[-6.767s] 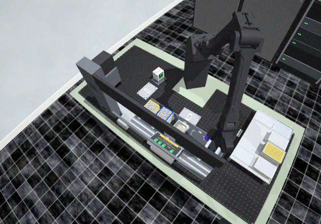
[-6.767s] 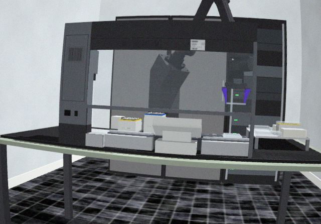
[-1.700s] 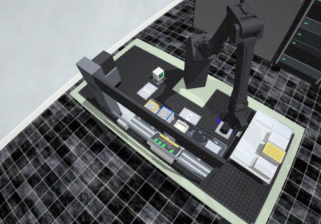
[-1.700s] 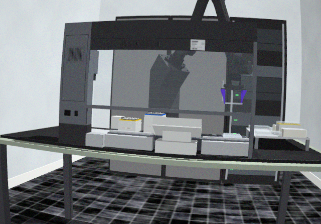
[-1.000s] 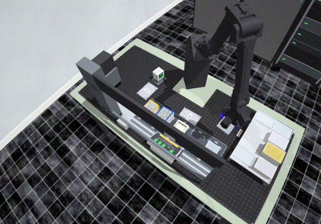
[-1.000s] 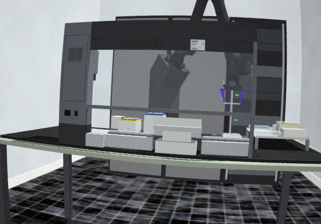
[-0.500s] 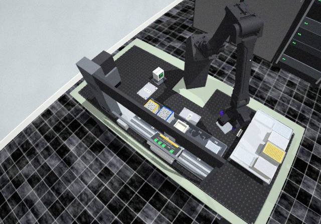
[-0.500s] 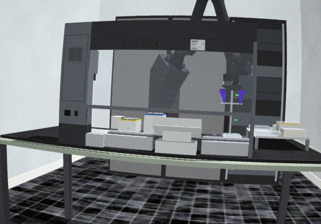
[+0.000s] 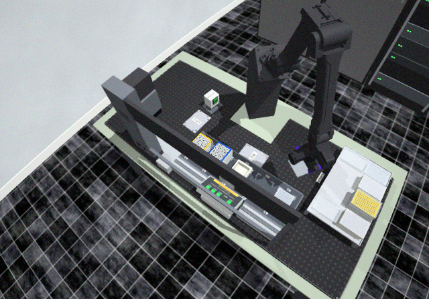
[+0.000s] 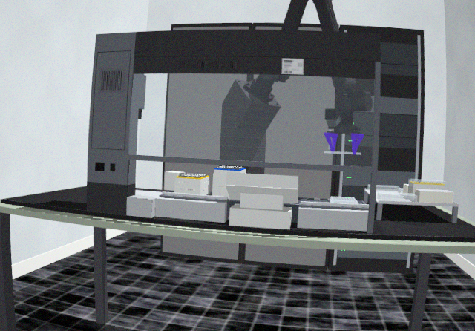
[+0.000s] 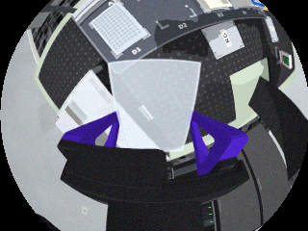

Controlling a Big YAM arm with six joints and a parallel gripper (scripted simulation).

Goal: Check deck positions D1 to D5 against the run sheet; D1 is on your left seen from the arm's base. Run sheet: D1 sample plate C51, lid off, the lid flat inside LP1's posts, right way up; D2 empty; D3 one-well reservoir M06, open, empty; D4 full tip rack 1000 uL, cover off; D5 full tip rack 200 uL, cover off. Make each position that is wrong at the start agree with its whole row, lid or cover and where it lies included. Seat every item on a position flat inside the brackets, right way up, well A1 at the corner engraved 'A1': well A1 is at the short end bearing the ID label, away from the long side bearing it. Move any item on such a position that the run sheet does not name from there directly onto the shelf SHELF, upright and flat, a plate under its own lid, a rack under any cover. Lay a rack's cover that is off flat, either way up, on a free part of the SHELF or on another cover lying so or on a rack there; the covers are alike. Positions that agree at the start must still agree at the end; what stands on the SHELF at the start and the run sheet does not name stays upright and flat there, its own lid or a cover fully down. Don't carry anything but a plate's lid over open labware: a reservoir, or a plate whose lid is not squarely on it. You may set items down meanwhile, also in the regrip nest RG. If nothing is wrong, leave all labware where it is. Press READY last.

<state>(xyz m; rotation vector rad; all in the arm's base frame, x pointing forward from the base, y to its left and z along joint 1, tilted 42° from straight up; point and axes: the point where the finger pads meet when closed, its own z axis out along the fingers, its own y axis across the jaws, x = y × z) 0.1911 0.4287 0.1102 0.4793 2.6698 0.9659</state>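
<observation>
Gripper [image 9: 307,164], top view: we log it closed across a translucent plate lid [image 9: 299,167], fingers wide on the lid's edges, hanging above the dark surface [image 9: 312,254] in the gap between the deck row and the shelf [image 9: 320,207]. Sample plate [image 9: 286,196], uncovered, sits at the near end of the deck, beside the shelf's long edge. Reservoir [image 9: 241,168], blue-rimmed tip rack [image 9: 220,151] and yellow-rimmed tip rack [image 9: 202,141] follow along the row behind the gantry beam [image 9: 208,159]. Shelf carries a yellow tip rack [image 9: 365,202] and pale covered items; its left half shows bare panel. Open surface lies between gripper and arm pedestal [image 9: 261,91].

Exterior view: we note the gripper [image 10: 342,143] well above the deck, the lid [image 10: 342,151] seen edge-on as a thin level line under the purple fingers [image 10: 331,141]. Shelf [image 10: 453,205] stands to the right on legs, apart from the gripper.

Wrist view: we record the lid [image 11: 154,106] spanning between both purple fingers, the sample plate [image 11: 117,25] ahead and to the left, and a corner of the shelf [image 11: 80,106] under the lid's left edge.
</observation>
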